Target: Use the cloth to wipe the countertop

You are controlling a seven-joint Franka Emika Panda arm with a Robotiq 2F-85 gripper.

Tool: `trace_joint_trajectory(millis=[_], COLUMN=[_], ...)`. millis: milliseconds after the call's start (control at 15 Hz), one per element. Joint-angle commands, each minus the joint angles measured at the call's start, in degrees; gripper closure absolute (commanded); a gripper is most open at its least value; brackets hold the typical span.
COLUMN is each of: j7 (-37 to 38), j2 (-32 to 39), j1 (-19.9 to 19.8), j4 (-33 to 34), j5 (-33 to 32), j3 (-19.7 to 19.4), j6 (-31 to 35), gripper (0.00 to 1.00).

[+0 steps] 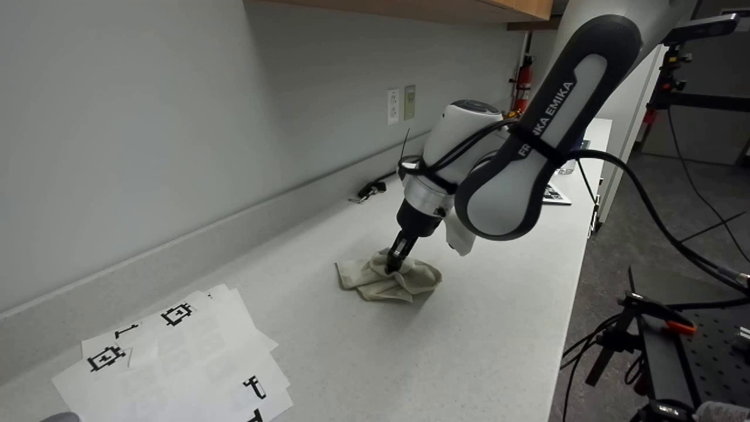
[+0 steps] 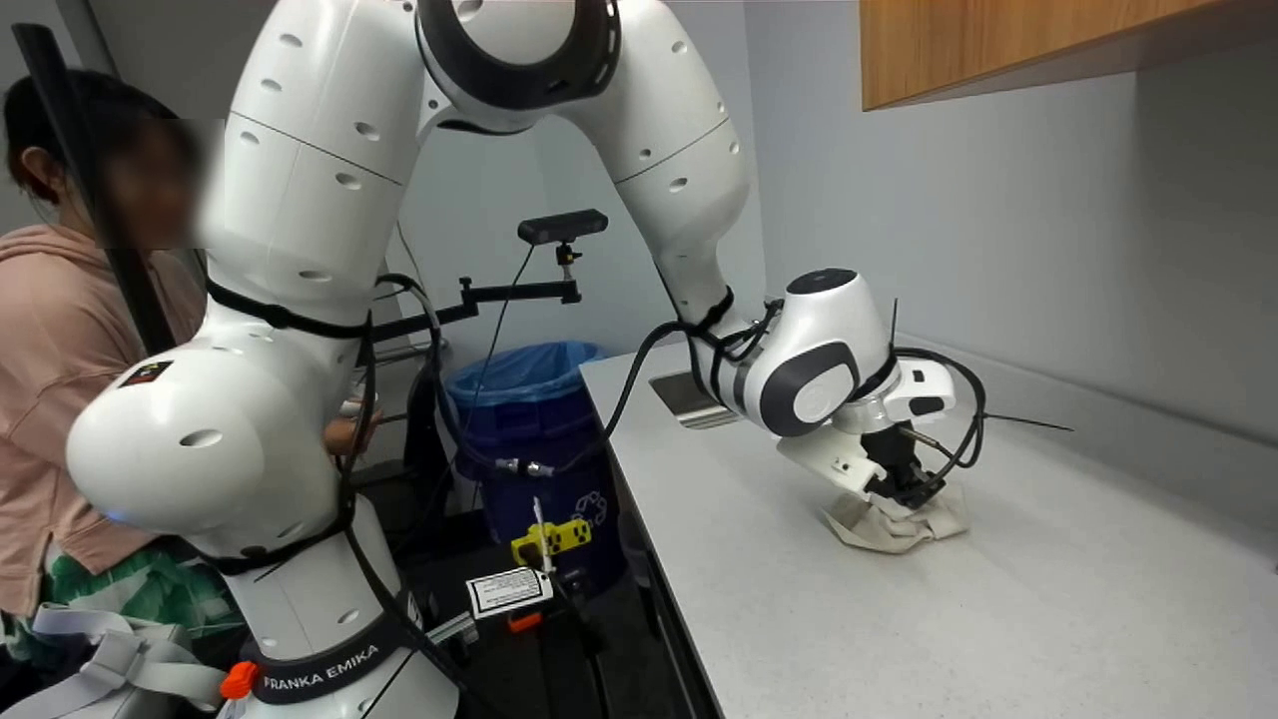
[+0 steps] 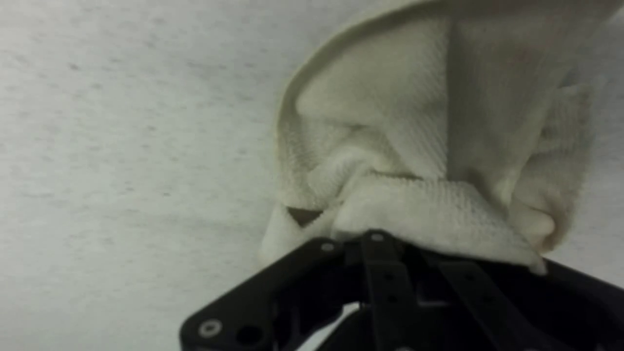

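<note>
Cloth [image 3: 414, 112] — ribbed, rumpled, clenched in hand [image 1: 393, 268], speckled countertop [image 1: 474, 334] beneath

- A lab is suggested: a robot arm [image 2: 310, 200] is set up beside the open long edge of the table [image 2: 899, 639].
- A camera [image 2: 562, 228] is mounted off that edge.
- Marker-printed sheets [image 1: 187, 363] are laid near the wall-side edge.

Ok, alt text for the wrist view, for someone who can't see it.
A black gripper at the bottom is shut on a wrinkled, cream-coloured fabric cloth, whose folds spread up and right. Pale grey-white, dark-flecked countertop fills the left.
</note>
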Motion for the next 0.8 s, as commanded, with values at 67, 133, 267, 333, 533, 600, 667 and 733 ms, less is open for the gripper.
trace_joint_trajectory(millis=[67, 133, 267, 333, 533, 600, 667, 733], j7=[-3.79, -4.31, -6.18, -6.51, -6.37, -6.02, -5.62, -5.2], j2=[5.06, 5.53, 6.55, 6.73, 5.11, 4.37, 3.32, 2.29], j1=[-3.84, -3.81, -4.48, -4.31, -3.28, -2.74, -2.66, -2.49], j4=[1.56, 1.42, 1.81, 2.0, 1.71, 1.43, 0.7, 0.04], j5=[1.11, 0.84, 0.04, 0.04, 0.23, 0.21, 0.25, 0.27], j3=[12.87, 14.86, 17.92, 18.06, 14.72, 13.19, 11.61, 10.01], j6=[-1.83, -1.62, -2.77, -3.15, -3.94, -3.94, -3.51, -3.15], gripper=[0.99, 0.99, 0.99, 0.99, 0.99, 0.99, 0.99, 0.99])
